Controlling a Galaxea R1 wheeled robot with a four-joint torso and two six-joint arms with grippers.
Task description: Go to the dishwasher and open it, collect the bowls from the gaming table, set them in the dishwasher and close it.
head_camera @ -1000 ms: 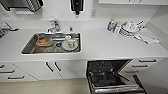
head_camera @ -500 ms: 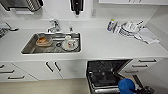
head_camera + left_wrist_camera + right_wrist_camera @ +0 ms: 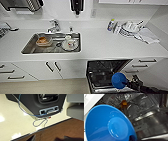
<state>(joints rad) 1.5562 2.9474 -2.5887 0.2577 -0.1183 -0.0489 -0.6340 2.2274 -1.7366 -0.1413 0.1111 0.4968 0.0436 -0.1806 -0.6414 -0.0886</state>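
Note:
The dishwasher point(image 3: 105, 72) stands open under the white counter, its dark inside and racks showing. A blue bowl point(image 3: 119, 80) hangs over its lowered door, with my right gripper point(image 3: 128, 82) shut on its rim, the arm coming in from the lower right. In the right wrist view the blue bowl point(image 3: 109, 125) looms large, tilted, in front of the dishwasher's racks point(image 3: 140, 106), where something orange point(image 3: 124, 103) sits. The gaming table is out of view. The left wrist view looks down at my own dark base point(image 3: 37, 104) and the pale floor point(image 3: 12, 119).
A steel sink point(image 3: 30, 48) with a few dishes is set in the counter to the left of the dishwasher. Plates and a cloth point(image 3: 132, 28) lie at the back right. White cabinet doors point(image 3: 50, 68) and drawers flank the opening. Loose cables point(image 3: 40, 122) trail on the floor.
The blue bowl and my right arm have come into the head view from the lower right and moved a little further over the open dishwasher.

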